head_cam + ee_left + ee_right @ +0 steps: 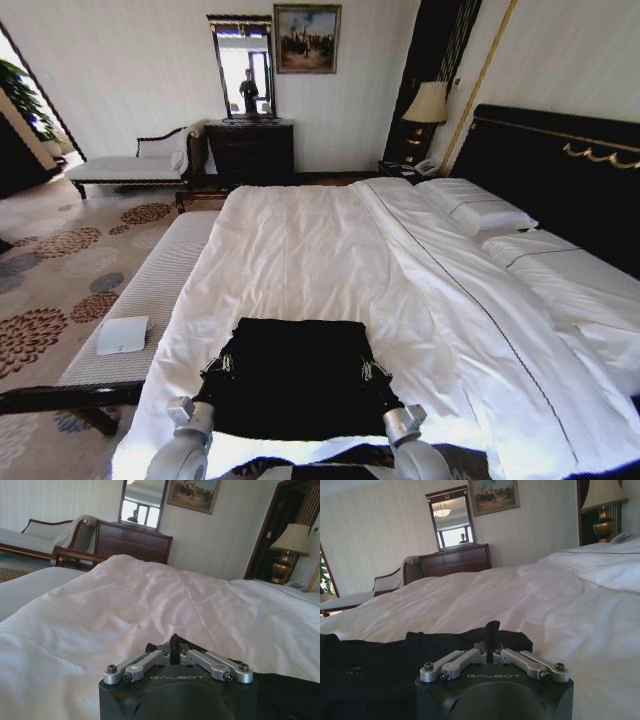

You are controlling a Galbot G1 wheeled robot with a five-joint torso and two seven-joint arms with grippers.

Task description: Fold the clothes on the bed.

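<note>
From the head view, the black top (296, 375) lies flat at six o'clock on the bed (330, 250), near the edge closest to us. Our left gripper (222, 365) pinches its nine-o'clock side, our right gripper (372, 370) its three-o'clock side.

From the left wrist, the fingers (172, 642) are narrowed onto a tuft of black cloth, white duvet (165, 605) stretching ahead toward twelve.

From the right wrist, the jaws likewise clamp a raised fold of the top (395, 660).

We judge a fold is underway: we should lift both sides evenly, carry them toward twelve together, keeping the cloth taut and clear of the duvet.
</note>
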